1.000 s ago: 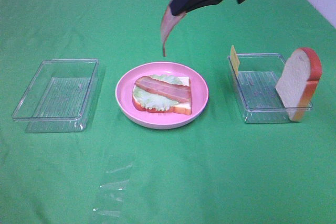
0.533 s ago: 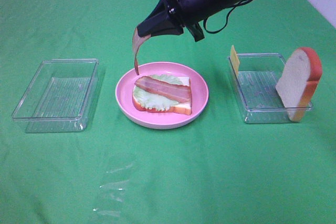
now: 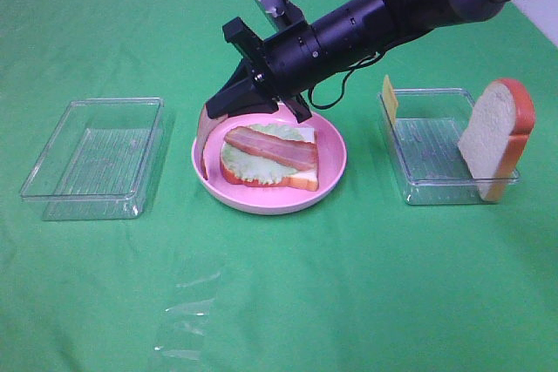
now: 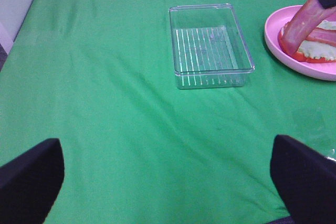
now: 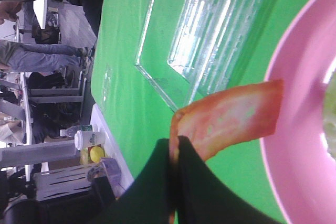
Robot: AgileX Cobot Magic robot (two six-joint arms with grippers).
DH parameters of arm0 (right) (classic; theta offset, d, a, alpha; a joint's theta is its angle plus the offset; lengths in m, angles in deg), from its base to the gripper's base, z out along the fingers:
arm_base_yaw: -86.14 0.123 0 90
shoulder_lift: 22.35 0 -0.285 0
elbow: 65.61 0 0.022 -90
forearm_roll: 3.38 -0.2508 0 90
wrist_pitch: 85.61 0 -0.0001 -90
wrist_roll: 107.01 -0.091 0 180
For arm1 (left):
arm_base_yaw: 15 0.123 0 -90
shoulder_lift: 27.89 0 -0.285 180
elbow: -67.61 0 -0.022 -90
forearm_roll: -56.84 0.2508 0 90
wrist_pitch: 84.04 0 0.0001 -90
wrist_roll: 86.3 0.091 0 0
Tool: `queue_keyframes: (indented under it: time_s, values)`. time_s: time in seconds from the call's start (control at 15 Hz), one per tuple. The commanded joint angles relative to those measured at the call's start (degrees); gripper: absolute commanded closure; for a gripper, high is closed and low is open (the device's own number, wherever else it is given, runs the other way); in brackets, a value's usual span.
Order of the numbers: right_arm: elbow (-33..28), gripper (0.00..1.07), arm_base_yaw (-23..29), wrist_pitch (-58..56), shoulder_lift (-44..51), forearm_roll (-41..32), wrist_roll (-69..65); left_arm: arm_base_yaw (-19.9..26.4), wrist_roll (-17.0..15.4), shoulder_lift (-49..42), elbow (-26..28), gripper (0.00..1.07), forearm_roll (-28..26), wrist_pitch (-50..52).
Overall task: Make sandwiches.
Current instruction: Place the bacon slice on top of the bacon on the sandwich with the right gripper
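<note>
Where the right arm reaches across the pink plate (image 3: pixel 261 204), right gripper (image 3: pixel 215 111): clamped tight on the top end of a bacon strip (image 3: pixel 203 141).
bacon strip: hangs curved, its lower end down at the plate's left rim; contact cannot be told.
sandwich (image 3: pixel 270 163): lies open on the plate, with bread, lettuce and one bacon piece on top.
left gripper (image 4: pixel 168 174): spread wide, holding nothing, over the green cloth (image 4: pixel 105 103) near the left tray (image 4: pixel 210 45).
change: a second ago the right gripper was higher and further right, the strip dangling above the plate's far rim; plate and left tray unmoved.
</note>
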Motion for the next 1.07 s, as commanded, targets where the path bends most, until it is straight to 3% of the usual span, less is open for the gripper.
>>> queue_keyframes:
  time_s: [0.07, 0.33, 0.6, 1.07]
  values:
    - [0.23, 1.07, -0.06, 0.80, -0.52, 3.04, 0.63, 0.17, -0.23, -1.03, -0.17, 0.07, -0.29, 0.23]
    - [1.72, 1.07, -0.17, 4.24, -0.34, 11.57, -0.69, 0.17, -0.23, -1.03, -0.17, 0.07, -0.29, 0.23]
    - [6.36, 1.07, -0.17, 4.30, -0.34, 28.93, -10.37, 0.17, -0.23, -1.03, -0.17, 0.07, -0.29, 0.23]
    - [7.79, 1.07, -0.17, 4.24, 0.00, 35.75, -13.29, 0.17, -0.23, -1.03, -0.17, 0.07, -0.29, 0.23]
